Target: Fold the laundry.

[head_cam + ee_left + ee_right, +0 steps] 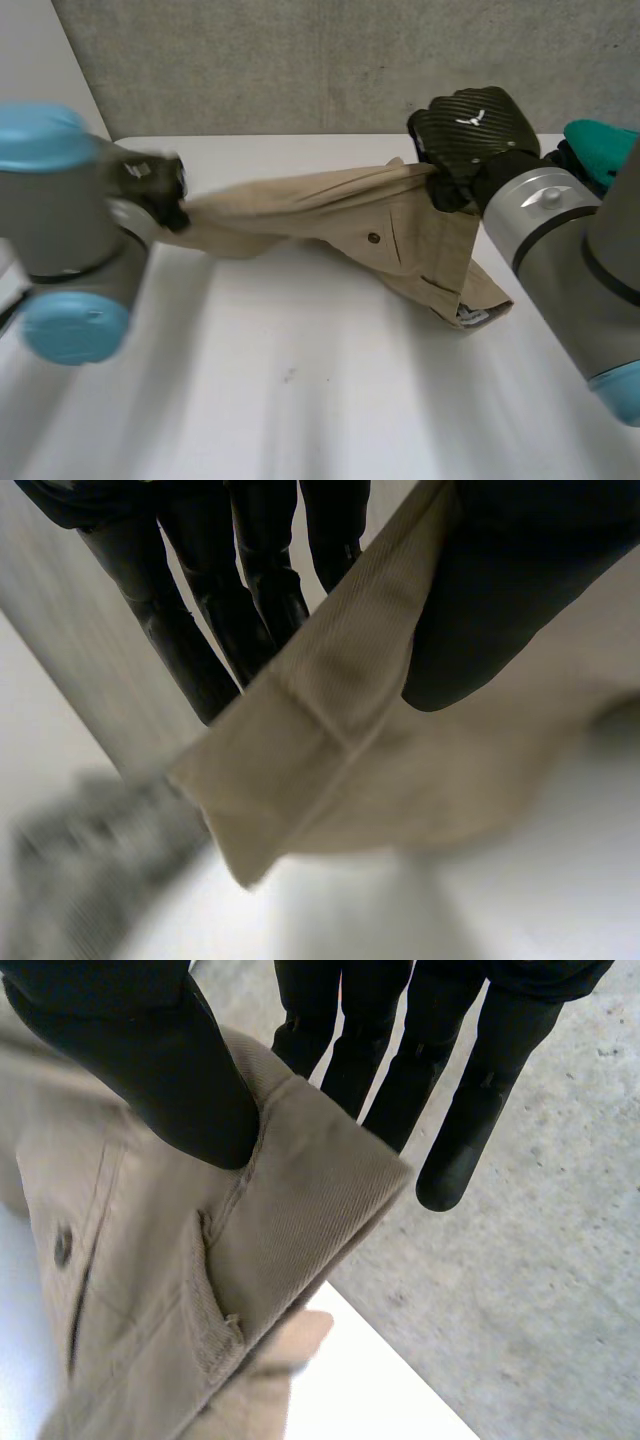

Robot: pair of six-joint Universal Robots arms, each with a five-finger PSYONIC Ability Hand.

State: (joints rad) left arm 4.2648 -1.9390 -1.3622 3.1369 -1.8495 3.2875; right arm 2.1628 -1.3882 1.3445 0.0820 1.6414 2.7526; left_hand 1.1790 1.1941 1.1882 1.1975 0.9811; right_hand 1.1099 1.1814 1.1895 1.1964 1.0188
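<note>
- Left hand (158, 190) pinches the garment (320, 215) at one end, between thumb and fingers.
- Right hand (470, 130) pinches its waistband; the cloth stretches between both hands, hanging above the counter (300, 400).
- Likely step: spreading out. Next, lay it flat under even tension.

My left arm (70, 250) in from 9 o'clock, left hand (158, 190) pinching one end of the trousers (300, 205) between thumb and straight fingers, my right arm (560, 250) from 4 o'clock, right hand (470, 130) at 1 o'clock, thumb clamped on waistband.
</note>
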